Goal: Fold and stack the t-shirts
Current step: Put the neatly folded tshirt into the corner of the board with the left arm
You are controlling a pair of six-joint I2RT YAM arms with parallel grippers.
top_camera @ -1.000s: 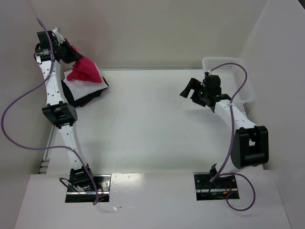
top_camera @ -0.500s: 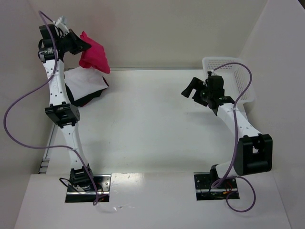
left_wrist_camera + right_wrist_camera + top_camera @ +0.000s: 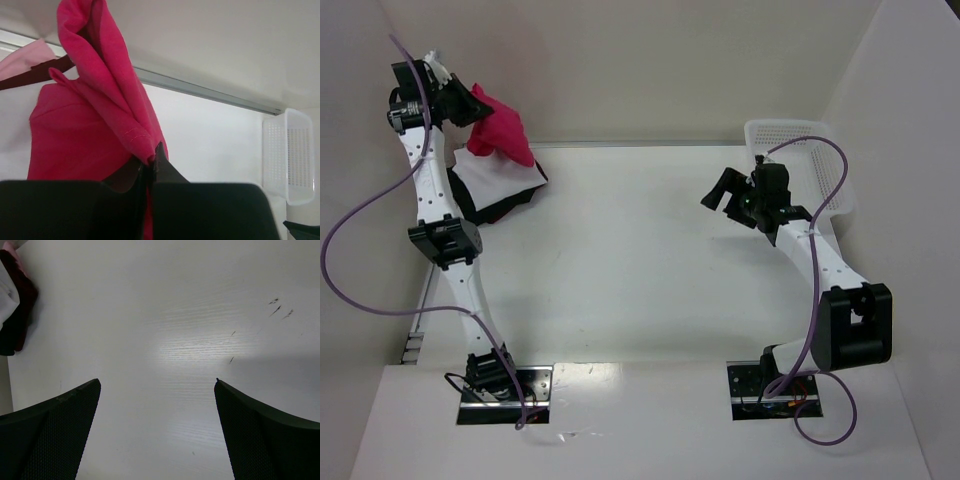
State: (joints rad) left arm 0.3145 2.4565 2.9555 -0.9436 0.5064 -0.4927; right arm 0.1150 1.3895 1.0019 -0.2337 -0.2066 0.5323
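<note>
Our left fingers (image 3: pixel 152 167) are clamped on a fold of the red t-shirt (image 3: pixel 95 125), which hangs bunched above the far left corner of the counter (image 3: pixel 640 260). At that corner the white t-shirt (image 3: pixel 492 180) lies on the black t-shirt (image 3: pixel 510 207). We cannot tell whether the red cloth touches them. Our right fingers (image 3: pixel 725 192) are spread apart, holding nothing, over the counter's right side near the basket (image 3: pixel 832 160) at the far right corner.

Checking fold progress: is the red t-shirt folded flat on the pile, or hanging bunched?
Hanging bunched. The left gripper is shut on the red t-shirt, which dangles in loose creases over the white t-shirt.
</note>
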